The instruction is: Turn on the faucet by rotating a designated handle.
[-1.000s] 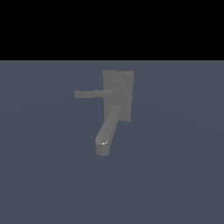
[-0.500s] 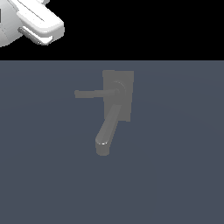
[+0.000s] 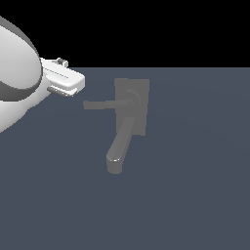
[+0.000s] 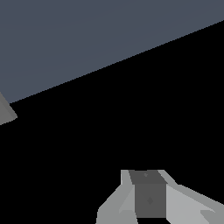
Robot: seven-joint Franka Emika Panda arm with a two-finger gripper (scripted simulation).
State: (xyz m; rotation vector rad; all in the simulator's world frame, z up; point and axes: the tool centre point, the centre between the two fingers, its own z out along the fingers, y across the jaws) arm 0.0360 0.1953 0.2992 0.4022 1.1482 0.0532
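In your wrist view the end effector (image 4: pixel 151 205) appears only as pale grey finger bases at the frame edge, so you cannot tell how wide it stands. The exterior view shows the white robot arm (image 3: pixel 61 80) near, but apart from, the thin grey rod-like handle (image 3: pixel 105 104) of the dull grey faucet (image 3: pixel 131 114) on the slate-blue tabletop (image 3: pixel 195 185).
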